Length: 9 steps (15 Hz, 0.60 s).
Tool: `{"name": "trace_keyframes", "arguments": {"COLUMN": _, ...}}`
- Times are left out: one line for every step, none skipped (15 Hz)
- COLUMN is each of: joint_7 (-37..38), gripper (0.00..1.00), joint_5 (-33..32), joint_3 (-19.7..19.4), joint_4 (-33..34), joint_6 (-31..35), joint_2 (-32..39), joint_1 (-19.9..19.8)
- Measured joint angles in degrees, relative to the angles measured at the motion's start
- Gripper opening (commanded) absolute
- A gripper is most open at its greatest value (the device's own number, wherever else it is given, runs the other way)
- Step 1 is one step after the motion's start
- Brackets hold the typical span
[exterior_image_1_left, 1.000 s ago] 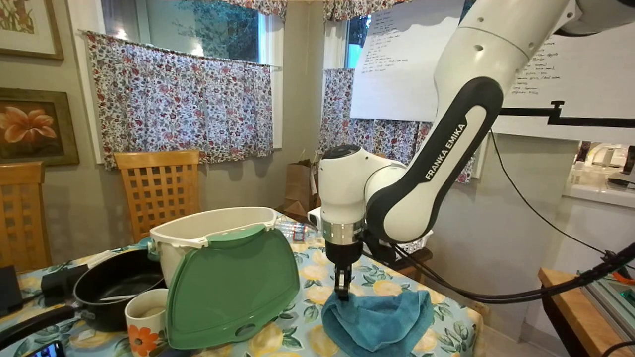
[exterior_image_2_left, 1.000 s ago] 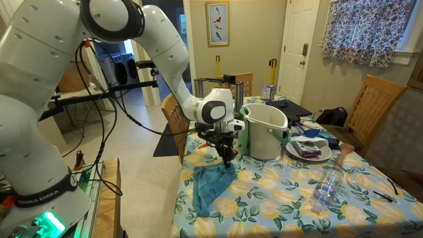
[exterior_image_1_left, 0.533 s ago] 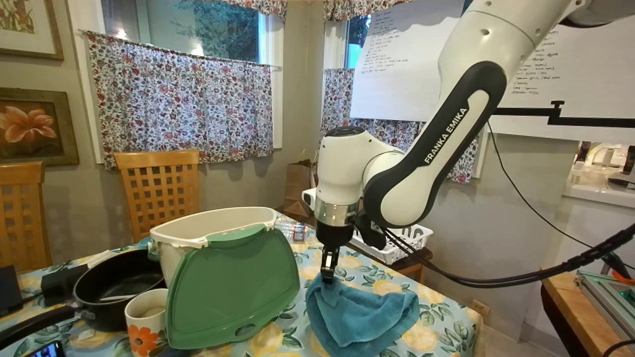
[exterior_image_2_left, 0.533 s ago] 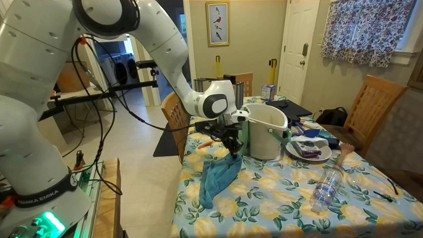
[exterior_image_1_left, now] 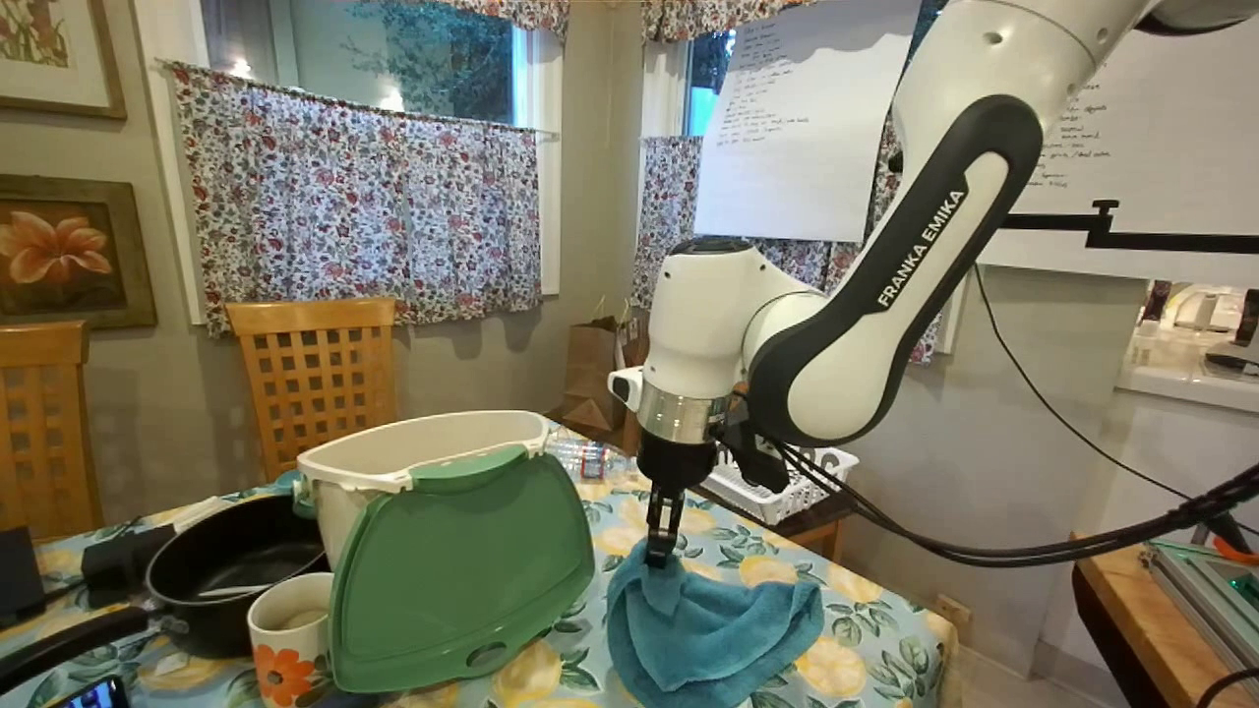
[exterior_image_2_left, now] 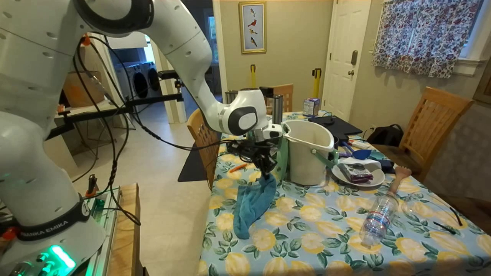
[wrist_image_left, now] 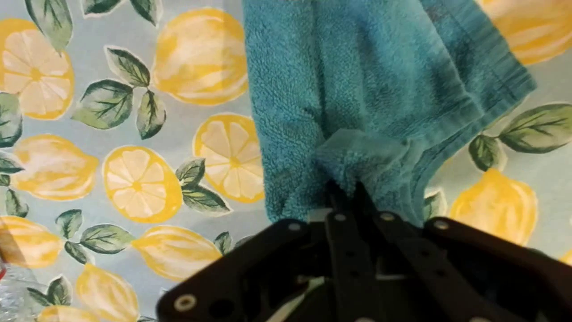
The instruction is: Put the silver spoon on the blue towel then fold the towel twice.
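Observation:
The blue towel lies bunched and partly folded over on the floral tablecloth, in both exterior views and the wrist view. My gripper points down at one end of it, jaws shut with a pinch of the cloth between the fingertips. That end is drawn up into a raised peak under the gripper, while the rest of the towel trails on the table. Seen from the wrist, the gripper closes on a fold next to a turned-over hem. The silver spoon does not show; it is hidden or out of view.
A white bin with its green lid leaning on it stands close beside the towel. A black pan and a flowered mug sit past the lid. A plastic bottle and a plate lie on the tablecloth.
My gripper has risen and pulled the towel a short way across the table toward the bin, then shifted slightly back. The pinched end now stands up higher. The grip has stayed shut.

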Motion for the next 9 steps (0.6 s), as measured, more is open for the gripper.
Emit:
{"name": "trace_keyframes", "arguments": {"joint_7": -1.72, "gripper": 0.01, "joint_5": 0.87, "joint_3": 1.32, "joint_4": -1.24, "joint_6": 0.39, "joint_2": -0.52, "joint_1": -1.05}}
{"name": "trace_keyframes", "arguments": {"joint_7": -3.74, "gripper": 0.01, "joint_5": 2.13, "joint_3": 2.89, "joint_4": -2.38, "joint_6": 0.42, "joint_2": -0.99, "joint_1": -2.35}}
{"name": "trace_keyframes", "arguments": {"joint_7": -5.88, "gripper": 0.01, "joint_5": 3.47, "joint_3": 4.46, "joint_4": -3.44, "joint_6": 0.41, "joint_2": -1.4, "joint_1": -3.74}}
{"name": "trace_keyframes", "arguments": {"joint_7": -7.99, "gripper": 0.01, "joint_5": 4.76, "joint_3": 5.93, "joint_4": -4.53, "joint_6": 0.41, "joint_2": -1.85, "joint_1": -5.11}}
{"name": "trace_keyframes", "arguments": {"joint_7": -9.7, "gripper": 0.01, "joint_5": 5.84, "joint_3": 7.08, "joint_4": -5.6, "joint_6": 0.37, "joint_2": -2.34, "joint_1": -6.24}}
{"name": "trace_keyframes", "arguments": {"joint_7": -11.07, "gripper": 0.01, "joint_5": 6.67, "joint_3": 7.89, "joint_4": -6.66, "joint_6": 0.37, "joint_2": -2.86, "joint_1": -7.17}}
{"name": "trace_keyframes", "arguments": {"joint_7": -12.02, "gripper": 0.01, "joint_5": 7.3, "joint_3": 8.35, "joint_4": -7.66, "joint_6": 0.37, "joint_2": -3.47, "joint_1": -7.88}}
{"name": "trace_keyframes", "arguments": {"joint_7": -12.65, "gripper": 0.01, "joint_5": 7.5, "joint_3": 8.45, "joint_4": -8.63, "joint_6": 0.37, "joint_2": -4.09, "joint_1": -8.37}}
{"name": "trace_keyframes", "arguments": {"joint_7": -13.05, "gripper": 0.01, "joint_5": 7.5, "joint_3": 8.29, "joint_4": -9.56, "joint_6": 0.37, "joint_2": -4.7, "joint_1": -8.67}}
